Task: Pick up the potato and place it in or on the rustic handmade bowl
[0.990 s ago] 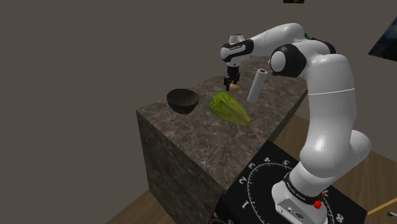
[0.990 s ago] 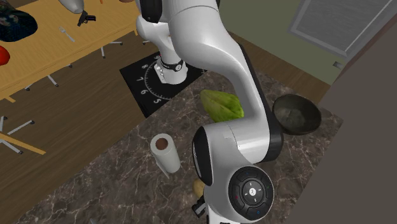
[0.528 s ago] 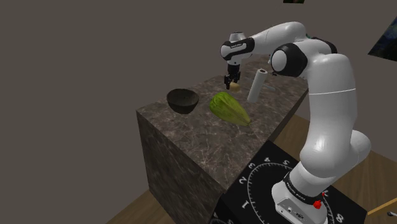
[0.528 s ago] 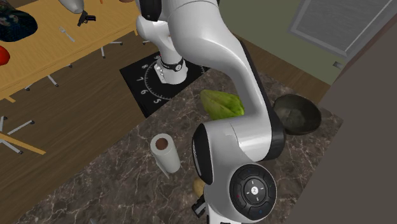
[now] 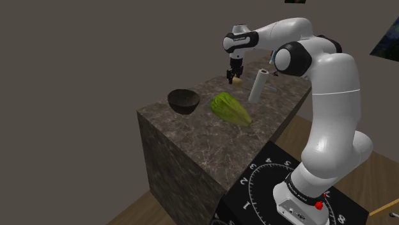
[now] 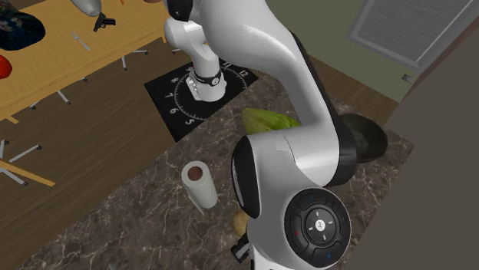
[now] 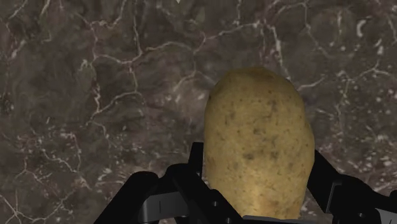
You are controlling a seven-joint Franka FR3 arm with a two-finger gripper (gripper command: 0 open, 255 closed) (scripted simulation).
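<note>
In the shoulder view, left to right along the table (image 5: 192, 137): dark bowl (image 5: 183, 100), green lettuce (image 5: 231, 108), pincer (image 5: 234, 79) hanging above, white paper roll (image 5: 257, 86). The wrist view adds the grip: the pincer pinches the speckled potato (image 7: 259, 146) over marbled stone.

Potato (image 7: 259, 143) clasped in hand (image 7: 254, 191)

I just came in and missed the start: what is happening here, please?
The white arm's black gripper is shut on the potato and holds it just above the marbled counter. The dark bowl stands apart, past a green leafy vegetable, with no potato in it yet.
</note>
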